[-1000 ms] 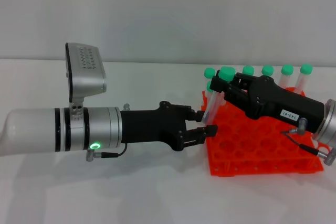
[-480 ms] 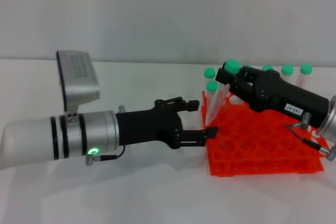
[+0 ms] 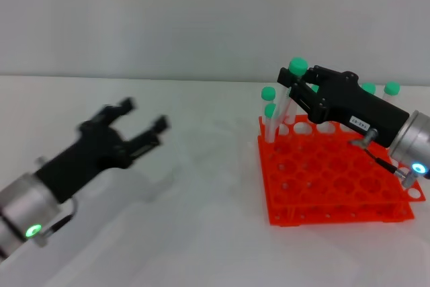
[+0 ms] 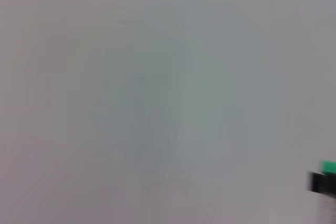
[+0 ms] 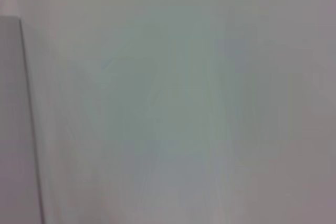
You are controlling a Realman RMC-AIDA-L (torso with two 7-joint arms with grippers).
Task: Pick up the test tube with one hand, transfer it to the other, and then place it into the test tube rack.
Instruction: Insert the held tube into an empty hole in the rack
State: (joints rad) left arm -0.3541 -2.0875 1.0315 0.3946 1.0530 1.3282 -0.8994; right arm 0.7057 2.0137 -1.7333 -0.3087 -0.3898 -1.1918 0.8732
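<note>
In the head view my right gripper (image 3: pixel 295 91), black with a white label, is shut on the test tube (image 3: pixel 297 66). The clear tube is tilted, green cap up, over the far left corner of the orange-red test tube rack (image 3: pixel 336 179). Its lower end sits close above the rack's holes, partly hidden among other tubes. Far to the lower left, my left gripper (image 3: pixel 142 115) stands open and empty above the white table. Neither wrist view shows any fingers. A small green and black patch (image 4: pixel 325 174) shows at the edge of the left wrist view.
Other green-capped tubes stand upright in the rack: two at the far left (image 3: pixel 269 93) and more along the back row (image 3: pixel 392 89). The white table (image 3: pixel 201 220) stretches between my left gripper and the rack. A plain wall lies behind.
My left arm has pulled back from the rack toward the lower left, its gripper open. The right gripper has moved toward the back with the tube, tipping it more upright over the rack's corner.
</note>
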